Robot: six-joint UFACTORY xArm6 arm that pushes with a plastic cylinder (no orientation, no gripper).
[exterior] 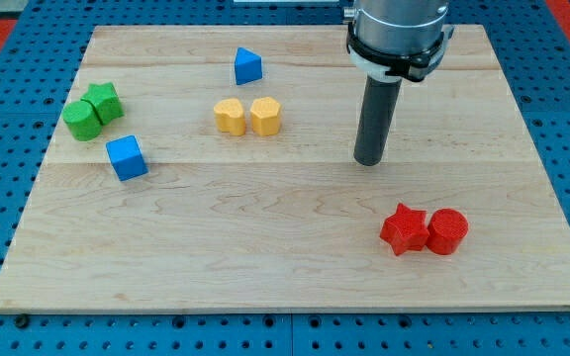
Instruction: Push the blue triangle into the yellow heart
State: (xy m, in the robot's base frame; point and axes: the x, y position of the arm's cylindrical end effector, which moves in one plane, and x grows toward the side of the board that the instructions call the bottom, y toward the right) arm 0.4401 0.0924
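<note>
The blue triangle (248, 66) lies near the view's top, left of centre. The yellow heart (230, 116) lies just below it, a short gap apart, touching a yellow hexagon (265, 116) on its right. My tip (369, 161) rests on the board well to the right of the yellow blocks and lower than the blue triangle, touching no block.
A blue cube (127, 157) lies at the left. Two green blocks (92, 111) sit together at the far left. A red star (405, 229) and a red cylinder (447, 231) sit together at the lower right. The wooden board (265, 257) ends at blue pegboard.
</note>
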